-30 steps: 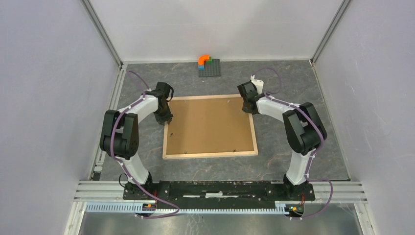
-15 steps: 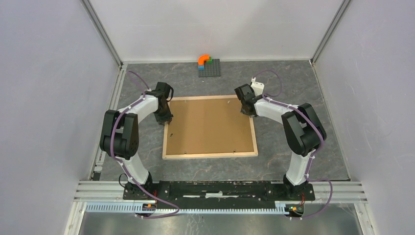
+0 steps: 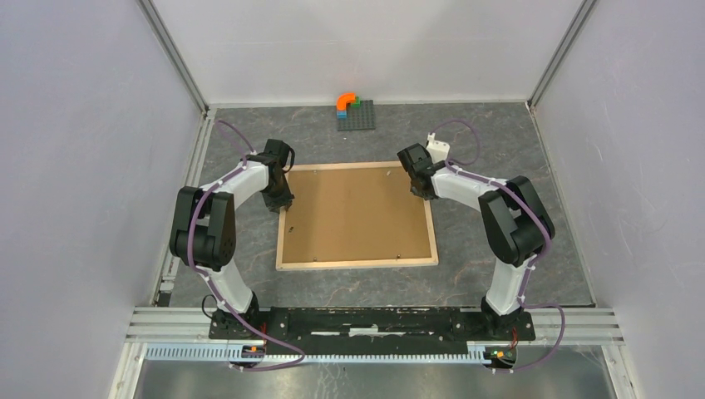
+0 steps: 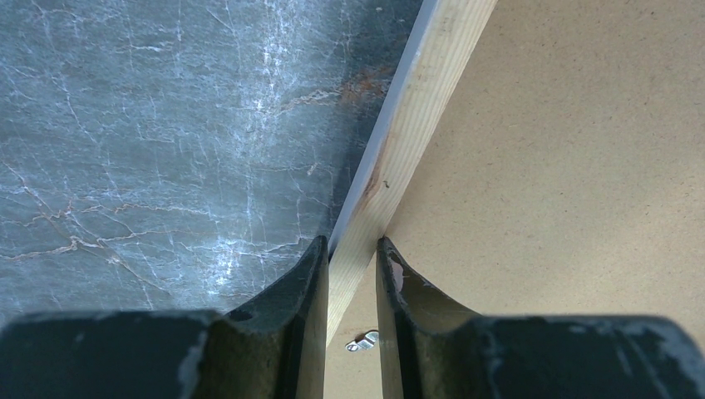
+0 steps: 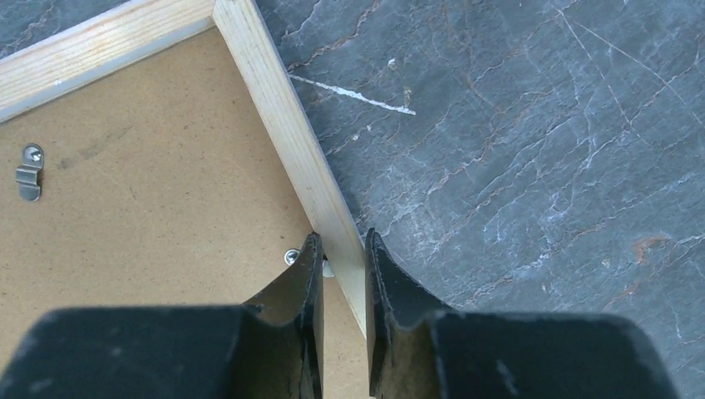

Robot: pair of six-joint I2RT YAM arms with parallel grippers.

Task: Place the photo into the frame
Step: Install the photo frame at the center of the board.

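My left gripper [image 4: 349, 249] was clamped on the left rail of the large, thin rectangular frame of pale light wood [image 4: 416, 108], 1 black finger [image 4: 303, 283] on the outer, table side and the other on the inner side against the plain brown backing board [image 4: 565, 166]. A small metal clip [image 4: 363, 341] sat on the board just beside the inner finger. My right gripper [image 5: 339, 241] was closed the same way on the frame's right rail, near its far right corner, with 1 finger [image 5: 306, 274] over the board and the other over the table. A screw head showed next to the inner finger, and a small metal turn clip [image 5: 29, 173] lay flat on the board near the far rail. From above, the frame lay flat in the middle of the dark grey marbled table [image 3: 499, 150], back side up, the board filling its opening, with both grippers low at its 2 far corners. Well beyond the frame, against the back wall, stood a grey studded base plate with orange, green and blue bricks [image 3: 355, 114].
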